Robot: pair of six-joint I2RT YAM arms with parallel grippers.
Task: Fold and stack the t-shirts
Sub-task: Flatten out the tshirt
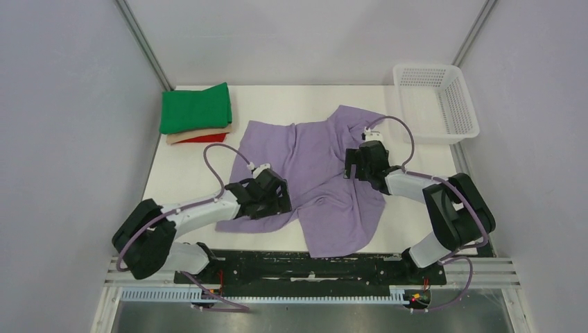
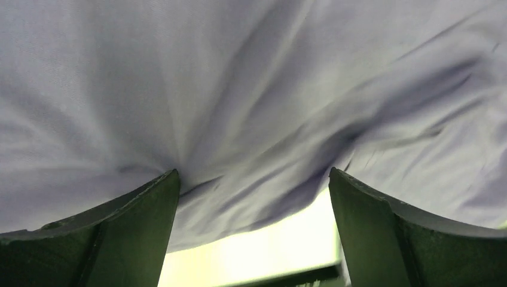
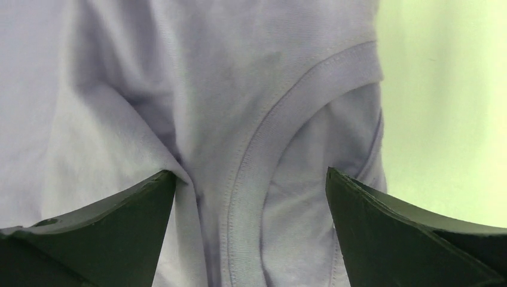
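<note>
A lavender t-shirt (image 1: pixel 319 173) lies crumpled and partly spread in the middle of the white table. My left gripper (image 1: pixel 281 200) is low over its near-left part. In the left wrist view the left gripper (image 2: pixel 254 173) is open, with wrinkled lavender cloth (image 2: pixel 251 89) and a hem edge between the fingers. My right gripper (image 1: pixel 352 168) is over the shirt's right side. In the right wrist view the right gripper (image 3: pixel 251 173) is open and straddles the ribbed neck collar (image 3: pixel 251 179). A folded stack with the green shirt (image 1: pixel 196 107) over beige (image 1: pixel 182 137) and red (image 1: pixel 206 138) ones sits at the far left.
A white plastic mesh basket (image 1: pixel 437 100) stands at the far right corner of the table (image 1: pixel 180 180). Grey walls close in on both sides. The arms' black base rail (image 1: pixel 305 267) runs along the near edge.
</note>
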